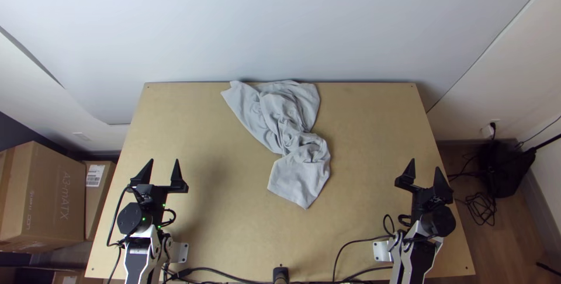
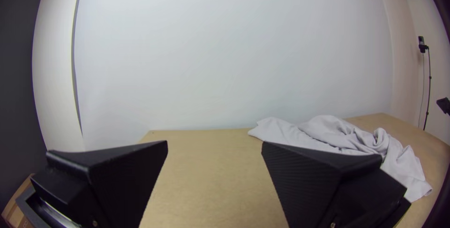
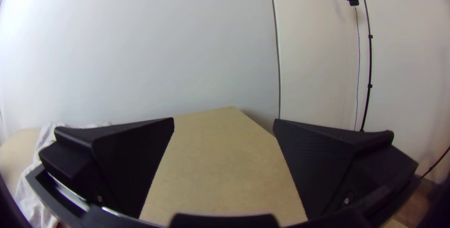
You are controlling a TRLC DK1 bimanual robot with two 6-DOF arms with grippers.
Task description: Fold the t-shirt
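Left fingers [image 1: 176, 175] parted, right fingers [image 1: 442, 188] parted, bunched t-shirt [image 1: 298, 176] between, well apart

T-shirt [image 1: 301, 173] partly hidden in folds; large box [image 1: 55, 193] cut by top view's edge.

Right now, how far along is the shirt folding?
Done: no neat fold that I can see; the shirt lies bunched and creased on the table. In hand: nothing; the left hand and right hand are open, on either side, away from it. Remaining: probably everything, flattening first, then the folds.
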